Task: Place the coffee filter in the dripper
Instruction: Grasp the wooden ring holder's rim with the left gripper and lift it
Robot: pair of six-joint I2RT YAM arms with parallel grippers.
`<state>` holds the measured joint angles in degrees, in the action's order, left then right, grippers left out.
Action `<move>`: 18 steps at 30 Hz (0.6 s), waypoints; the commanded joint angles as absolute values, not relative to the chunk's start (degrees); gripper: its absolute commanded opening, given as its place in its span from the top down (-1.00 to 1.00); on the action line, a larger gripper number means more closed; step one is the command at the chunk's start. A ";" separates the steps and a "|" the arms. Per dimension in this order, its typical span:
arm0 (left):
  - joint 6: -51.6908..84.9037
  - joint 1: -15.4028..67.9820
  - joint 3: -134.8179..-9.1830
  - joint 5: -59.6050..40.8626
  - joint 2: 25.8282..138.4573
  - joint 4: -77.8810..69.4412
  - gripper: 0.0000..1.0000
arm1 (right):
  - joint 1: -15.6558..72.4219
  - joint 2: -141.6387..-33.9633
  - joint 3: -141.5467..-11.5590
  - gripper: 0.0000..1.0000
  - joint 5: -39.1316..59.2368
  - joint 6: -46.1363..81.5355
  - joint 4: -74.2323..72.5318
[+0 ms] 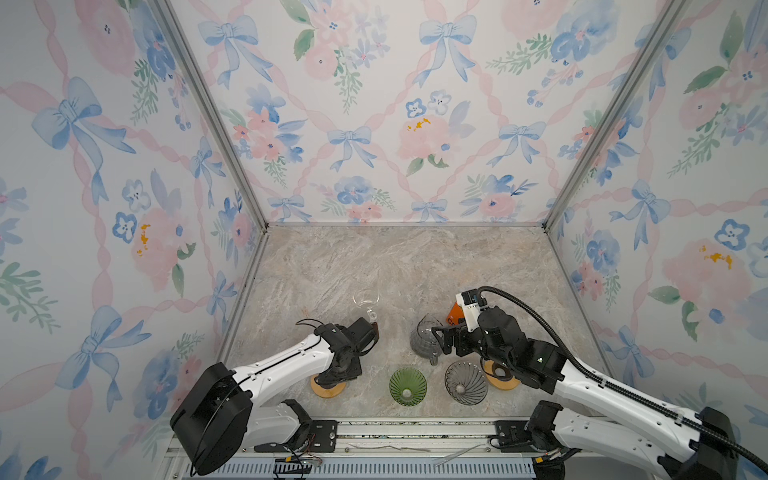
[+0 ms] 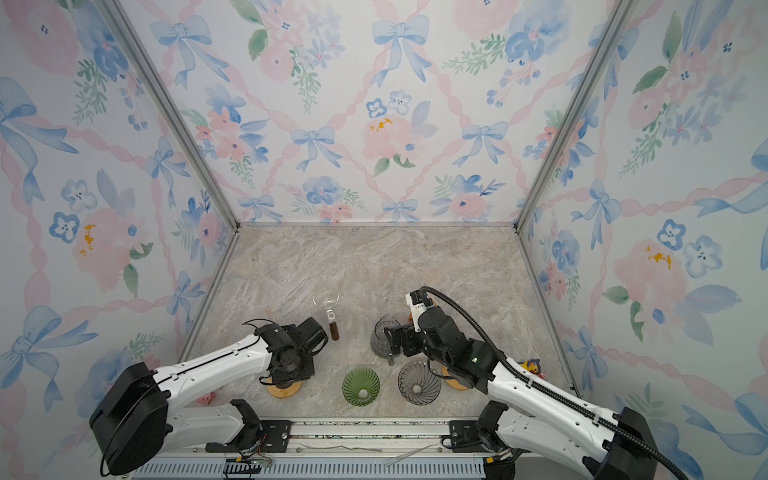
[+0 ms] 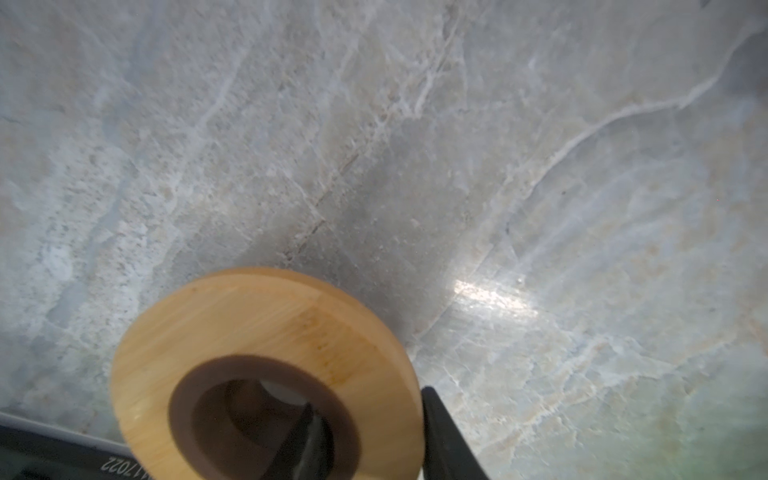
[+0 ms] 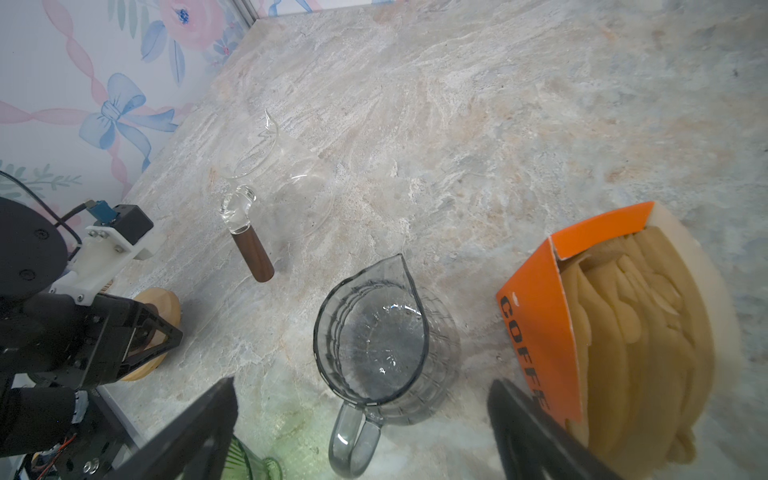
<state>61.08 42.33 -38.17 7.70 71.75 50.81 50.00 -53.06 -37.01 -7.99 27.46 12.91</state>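
Brown paper coffee filters (image 4: pixel 648 332) stand stacked in an open orange box (image 4: pixel 536 332) at the back right, partly hidden by my right arm in a top view (image 1: pixel 453 313). A green ribbed dripper (image 1: pixel 408 385) and a grey ribbed dripper (image 1: pixel 466 382) sit empty near the front edge. My right gripper (image 4: pixel 361 403) is open above a grey glass pitcher (image 4: pixel 374 332), beside the box. My left gripper (image 3: pixel 368 432) is partly open at a wooden ring (image 3: pixel 266 332), one finger in its hole and one outside the rim.
A clear glass carafe (image 4: pixel 266 183) with a wooden handle (image 1: pixel 374 328) stands behind the left arm. Another wooden ring (image 1: pixel 505 380) lies under the right arm. Floral walls enclose three sides of the marble tabletop (image 1: pixel 415 266). A metal rail (image 1: pixel 415 432) runs along the front.
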 commanded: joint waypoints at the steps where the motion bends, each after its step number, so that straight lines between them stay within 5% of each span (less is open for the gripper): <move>1: 59.51 41.93 -38.46 8.46 72.99 50.57 0.30 | 50.58 -51.70 -36.20 -0.93 -9.36 27.76 14.08; 12: 58.71 41.92 -37.62 6.12 74.01 50.22 0.13 | 50.27 -50.44 -35.59 -0.93 -10.02 27.73 14.68; 18: 58.54 41.92 -37.32 6.14 74.35 50.19 0.21 | 50.20 -50.71 -35.68 -0.93 -9.93 27.77 14.33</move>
